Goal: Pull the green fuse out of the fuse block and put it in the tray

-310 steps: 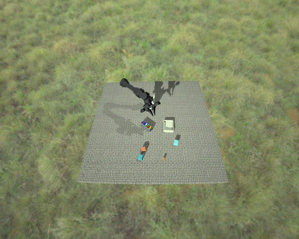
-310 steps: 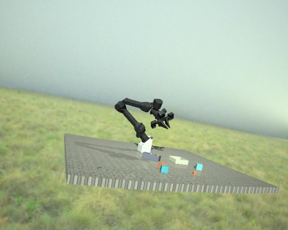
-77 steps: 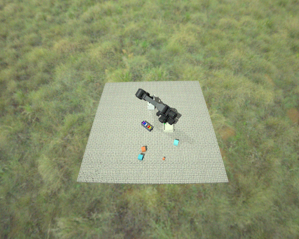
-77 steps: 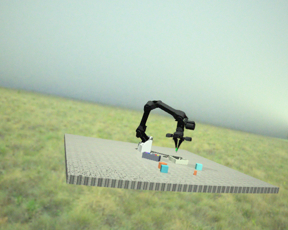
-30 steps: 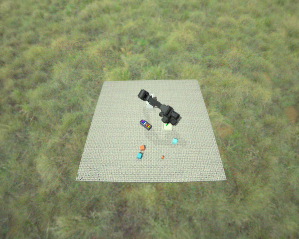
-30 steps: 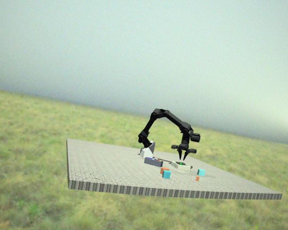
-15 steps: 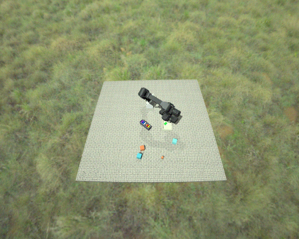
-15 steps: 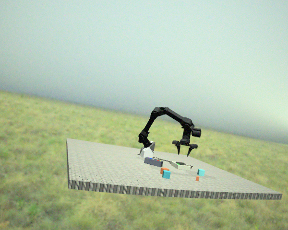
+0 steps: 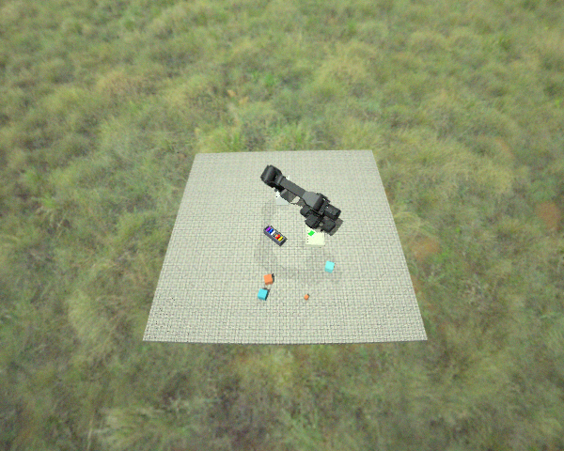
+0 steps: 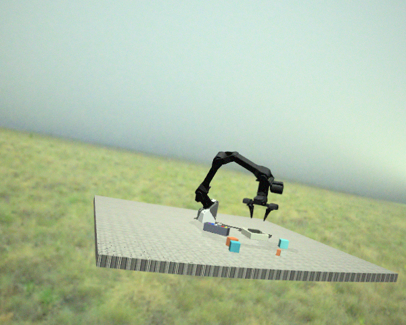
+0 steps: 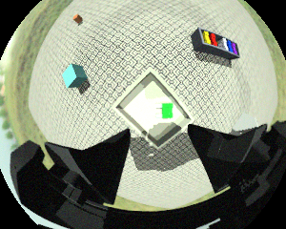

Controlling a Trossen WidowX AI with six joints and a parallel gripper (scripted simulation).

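counter (image 9: 214,301) is a grey woven-pattern slab on grass. no readable writing, brands or labels anywhere. left to right in the top view: blue cube (image 9: 262,294) and orange cube (image 9: 268,278) touching or nearly so at about 7 o'clock of the fuse block (image 9: 274,235). block is dark, holds a row of coloured fuses, sits well apart from the tray (image 9: 316,239) at its 3 o'clock. small orange bit (image 9: 305,296) at 6 o'clock of the tray, second blue cube (image 9: 329,266) at 5 o'clock of it. green fuse (image 11: 168,111) lies inside the pale tray, off-centre toward the block side in the wrist view, free of the fingers. gripper (image 10: 258,211) hangs above the tray, jaws spread wide, holding nothing, tips pointing down and apart from the tray rim. arm base at 12 o'clock of the block.
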